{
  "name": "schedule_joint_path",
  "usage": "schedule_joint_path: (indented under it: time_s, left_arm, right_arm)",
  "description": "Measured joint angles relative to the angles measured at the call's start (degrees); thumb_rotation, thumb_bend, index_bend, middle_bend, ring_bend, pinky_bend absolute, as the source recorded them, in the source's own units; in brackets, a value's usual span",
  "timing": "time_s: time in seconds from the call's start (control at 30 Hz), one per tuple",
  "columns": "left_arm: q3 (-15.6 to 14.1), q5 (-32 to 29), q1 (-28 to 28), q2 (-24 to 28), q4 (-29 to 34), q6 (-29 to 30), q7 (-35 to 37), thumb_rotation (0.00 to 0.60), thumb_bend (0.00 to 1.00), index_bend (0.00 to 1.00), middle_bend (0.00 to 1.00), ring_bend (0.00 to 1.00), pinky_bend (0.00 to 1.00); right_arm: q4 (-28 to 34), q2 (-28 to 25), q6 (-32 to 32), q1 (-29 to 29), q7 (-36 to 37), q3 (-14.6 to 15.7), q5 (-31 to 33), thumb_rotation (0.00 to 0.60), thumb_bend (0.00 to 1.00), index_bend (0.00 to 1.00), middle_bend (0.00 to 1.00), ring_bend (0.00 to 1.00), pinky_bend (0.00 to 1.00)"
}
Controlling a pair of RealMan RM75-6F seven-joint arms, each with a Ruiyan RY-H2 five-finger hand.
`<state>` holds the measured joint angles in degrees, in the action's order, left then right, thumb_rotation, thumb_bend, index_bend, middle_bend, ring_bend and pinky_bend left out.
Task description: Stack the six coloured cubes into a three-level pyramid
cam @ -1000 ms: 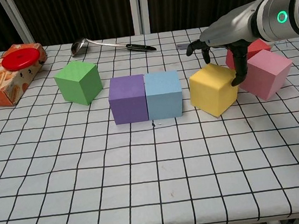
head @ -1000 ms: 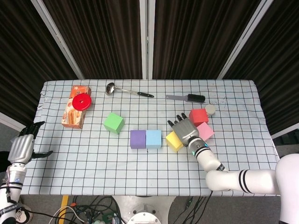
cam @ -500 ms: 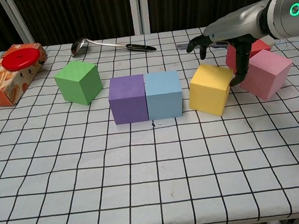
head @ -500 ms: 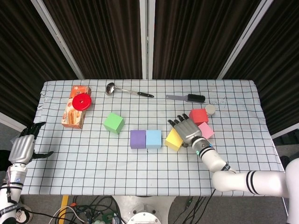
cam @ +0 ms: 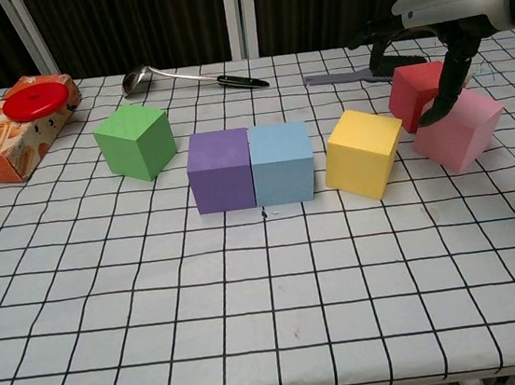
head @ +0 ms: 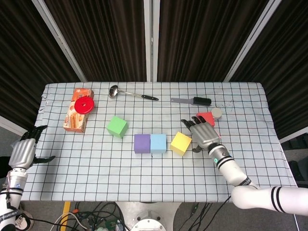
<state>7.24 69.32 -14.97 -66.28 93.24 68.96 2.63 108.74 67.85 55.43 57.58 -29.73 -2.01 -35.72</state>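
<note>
While I scan from the left edge, my left hand [head: 23, 151] hangs off the side of the table [head: 120, 178], fingers spread and holding nothing; only the head view shows it. On the checked cloth, an orange snack box [cam: 8, 138] lies at the far left with a red disc [cam: 35, 98] resting on top of it. Next comes the green cube [cam: 137, 141], standing alone and turned at an angle, with a metal ladle [cam: 189, 75] lying behind it near the far edge. Near the table's middle the purple cube [cam: 220, 170] and the light blue cube [cam: 282, 162] sit side by side, faces touching. Just right of them, with a small gap, the yellow cube [cam: 363, 152] rests on the cloth, slightly rotated and free of any grip. Behind it lies a black-handled spatula [head: 192, 101]. Further right the red cube [cam: 419, 91] and the pink cube [cam: 461, 130] sit close together, the pink one nearer me. My right hand [head: 204, 134] hovers above those two with fingers [cam: 445, 94] loosely spread and empty, their tips pointing left and away from me. A small grey round object [head: 217, 112] lies just beyond the red cube.
</note>
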Motion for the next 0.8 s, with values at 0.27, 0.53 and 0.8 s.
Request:
schedule_joint_path:
  time_s: [0.27,0.53,0.8]
  left_arm:
    - [-0.11,0.09,0.24,0.12,-0.76,-0.09,0.89,0.600,0.02,0.09,0.10,0.01,0.11]
    - [-0.31,0.51,0.36,0.20,-1.96,-0.42,1.90,0.600,0.02,0.09,0.10,0.01,0.11]
    - [-0.48,0.38,0.55,-0.53,-4.11,-0.63,2.22,0.600,0.02,0.09,0.10,0.01,0.10]
  right_arm:
    - [1.10,8.93,11.41,-3.90,-1.31,-0.50,-0.24,0.600,0.04,0.00,0.10,0.00,0.00]
    - [-1.34,17.01,19.10,-7.77,-4.04,-1.14,-1.71,0.600,0.04,0.00,0.10,0.00,0.00]
    - [-5.90,21.62,19.82,-9.91,-5.01,-2.48,-2.48,0.600,0.04,0.00,0.13,0.00,0.00]
